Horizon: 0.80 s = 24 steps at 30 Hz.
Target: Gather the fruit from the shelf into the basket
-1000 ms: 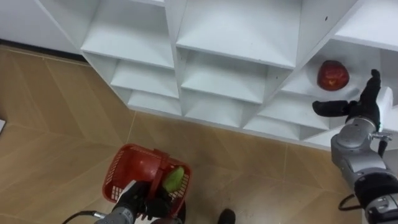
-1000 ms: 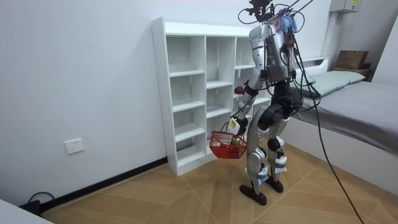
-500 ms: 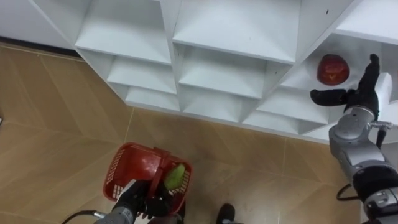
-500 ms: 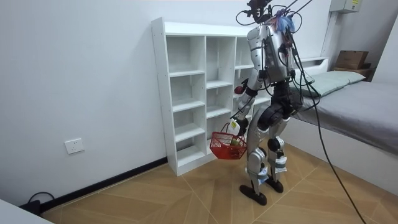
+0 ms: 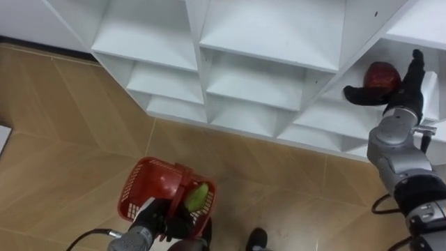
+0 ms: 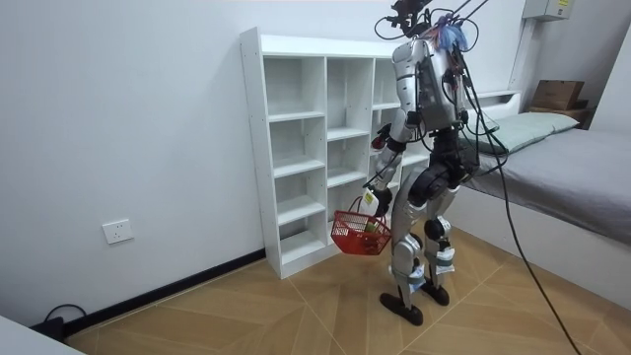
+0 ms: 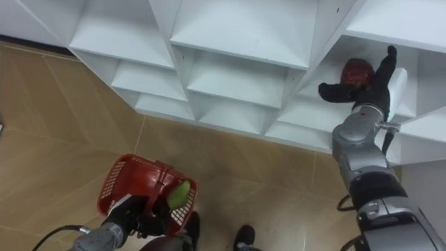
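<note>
White closet (image 5: 265, 35) of open cubbies over a wooden floor (image 5: 63, 125): your right hand (image 5: 398, 97) reaches for one red apple (image 5: 380, 73).
Your right hand is inside a cubby on the right, fingers straight and thumb spread wide, not closed. The apple rests on that shelf in the fork between thumb and fingers, slightly deeper in; you cannot tell if they touch. It is round, so no axis matters. Your left hand (image 5: 150, 223), low and well apart, is curled round the handle of one red basket (image 5: 139, 188) carrying one green fruit (image 5: 196, 197). The likely next step is closing the right hand on the apple.
</note>
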Available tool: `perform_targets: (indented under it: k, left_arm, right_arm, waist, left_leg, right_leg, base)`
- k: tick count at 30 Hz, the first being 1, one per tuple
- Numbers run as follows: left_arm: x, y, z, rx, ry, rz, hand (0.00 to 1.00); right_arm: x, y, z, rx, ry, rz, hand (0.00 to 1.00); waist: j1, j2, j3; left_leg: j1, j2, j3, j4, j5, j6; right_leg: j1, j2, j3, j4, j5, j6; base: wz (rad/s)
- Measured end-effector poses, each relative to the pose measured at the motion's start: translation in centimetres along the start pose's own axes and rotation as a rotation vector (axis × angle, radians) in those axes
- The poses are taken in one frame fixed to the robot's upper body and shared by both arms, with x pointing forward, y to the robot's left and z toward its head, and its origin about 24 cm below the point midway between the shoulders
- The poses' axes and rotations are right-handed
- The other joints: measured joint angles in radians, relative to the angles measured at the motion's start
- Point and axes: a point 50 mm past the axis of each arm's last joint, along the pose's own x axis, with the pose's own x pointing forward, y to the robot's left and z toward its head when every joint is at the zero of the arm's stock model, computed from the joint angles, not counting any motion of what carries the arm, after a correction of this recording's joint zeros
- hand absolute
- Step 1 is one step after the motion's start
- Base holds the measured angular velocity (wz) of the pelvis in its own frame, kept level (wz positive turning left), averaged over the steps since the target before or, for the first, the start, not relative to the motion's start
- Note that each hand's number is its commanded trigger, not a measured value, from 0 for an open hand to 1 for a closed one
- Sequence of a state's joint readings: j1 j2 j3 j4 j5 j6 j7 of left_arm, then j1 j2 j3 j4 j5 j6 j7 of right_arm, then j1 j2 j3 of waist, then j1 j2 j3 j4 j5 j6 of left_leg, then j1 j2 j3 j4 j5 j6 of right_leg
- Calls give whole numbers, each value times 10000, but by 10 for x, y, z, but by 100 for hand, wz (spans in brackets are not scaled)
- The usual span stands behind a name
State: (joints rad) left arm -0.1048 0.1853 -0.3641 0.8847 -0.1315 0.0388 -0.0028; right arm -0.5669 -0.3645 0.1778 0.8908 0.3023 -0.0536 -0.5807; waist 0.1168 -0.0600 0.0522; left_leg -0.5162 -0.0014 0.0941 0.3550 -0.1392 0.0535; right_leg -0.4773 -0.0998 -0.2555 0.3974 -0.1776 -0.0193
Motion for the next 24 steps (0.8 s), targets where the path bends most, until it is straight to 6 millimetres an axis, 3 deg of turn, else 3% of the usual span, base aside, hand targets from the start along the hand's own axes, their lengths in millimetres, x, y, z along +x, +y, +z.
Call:
perform_targets:
  k: [17,24]
  left_arm:
    - [0,-7,-5,-103,191,-91,100]
    - [0,-8,5,-157,-290,-182,100]
  right_arm:
    - [1,0,-7,677,526,451,0]
    - [3,-2,1,422,-3,372,0]
  waist:
    - [38,4,-3]
    - [46,-12,0]
  left_leg:
    - [6,-2,118,-18,5,7]
    - [-567,-67,117,361,11,18]
  right_leg:
    - [-176,-41,112,228,-6,5]
    - [-883,-233,112,944,-197,-60]
  base:
    - [-1]
    - [4]
